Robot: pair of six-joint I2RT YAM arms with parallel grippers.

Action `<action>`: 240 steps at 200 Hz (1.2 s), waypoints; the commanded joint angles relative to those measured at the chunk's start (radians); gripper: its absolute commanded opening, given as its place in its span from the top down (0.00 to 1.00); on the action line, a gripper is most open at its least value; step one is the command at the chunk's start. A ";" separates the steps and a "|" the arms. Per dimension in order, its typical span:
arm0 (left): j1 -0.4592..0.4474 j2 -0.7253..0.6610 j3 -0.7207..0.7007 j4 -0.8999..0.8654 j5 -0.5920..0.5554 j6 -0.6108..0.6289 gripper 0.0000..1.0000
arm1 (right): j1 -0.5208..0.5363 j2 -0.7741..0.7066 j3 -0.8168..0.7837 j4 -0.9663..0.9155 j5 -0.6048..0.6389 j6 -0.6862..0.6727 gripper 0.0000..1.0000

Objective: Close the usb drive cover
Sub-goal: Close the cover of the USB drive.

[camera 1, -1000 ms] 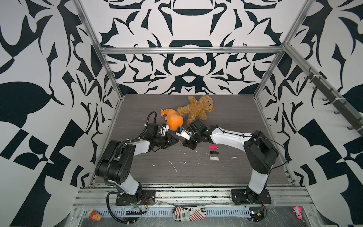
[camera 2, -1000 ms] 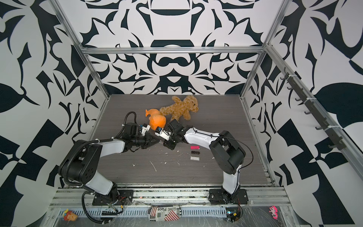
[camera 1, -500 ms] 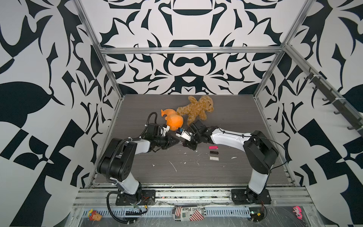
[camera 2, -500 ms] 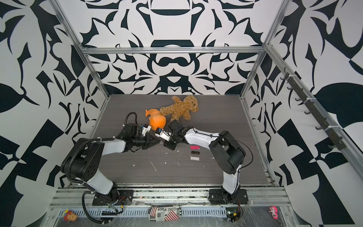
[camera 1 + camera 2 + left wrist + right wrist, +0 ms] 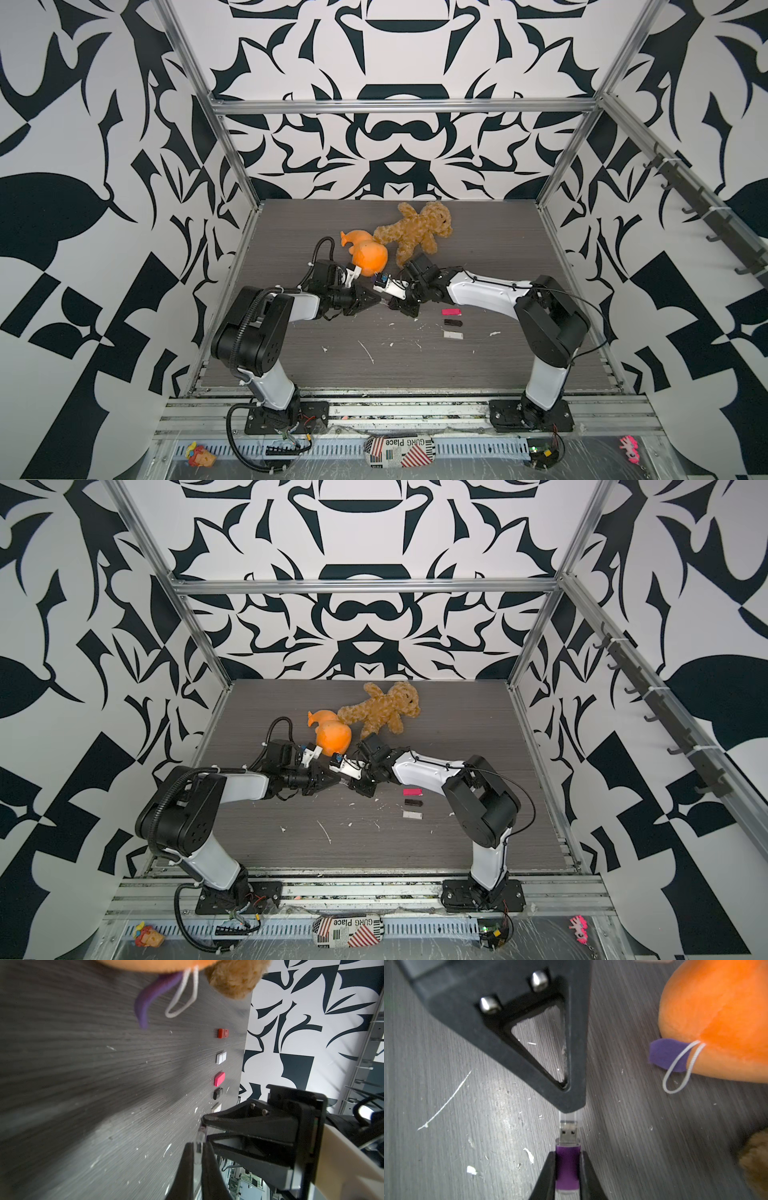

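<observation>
Barely shifted in the past second, the left hand [image 5: 377, 302] and right hand [image 5: 393, 306] stay tip to tip at mid-worktop [image 5: 374, 374]. Only the right wrist view shows the detail: the left hand is pinched tight on the clear cap [image 5: 569, 1118], whose mouth is at the plug's end with bare metal showing, and the right hand is clamped on the purple drive [image 5: 568, 1167]. The left wrist view shows five spare drives [image 5: 219, 1078] in a row; both top views show three. An orange plush [image 5: 369, 257] and a bear [image 5: 415, 232] crowd just behind, while the worktop toward the near edge lies open.
</observation>
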State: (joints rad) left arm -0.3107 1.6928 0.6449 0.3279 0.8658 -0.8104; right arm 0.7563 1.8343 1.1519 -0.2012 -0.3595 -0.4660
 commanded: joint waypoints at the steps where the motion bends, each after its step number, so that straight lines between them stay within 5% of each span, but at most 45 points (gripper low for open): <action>1: -0.025 0.021 0.027 0.000 0.053 0.006 0.99 | 0.026 -0.039 0.019 0.195 -0.140 -0.071 0.86; 84: -0.030 0.011 0.027 -0.004 0.024 0.015 0.99 | 0.026 -0.044 0.010 0.238 -0.142 -0.151 0.87; 181: -0.068 0.005 0.015 0.000 -0.006 0.016 0.99 | 0.039 -0.047 0.010 0.291 -0.093 0.078 0.88; 240: -0.068 0.018 0.015 0.004 0.021 0.015 1.00 | 0.051 -0.050 -0.007 0.303 -0.082 -0.055 0.88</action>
State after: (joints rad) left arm -0.3416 1.6978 0.6491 0.3382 0.8246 -0.7918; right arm 0.7593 1.8339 1.1160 -0.1249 -0.3496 -0.4515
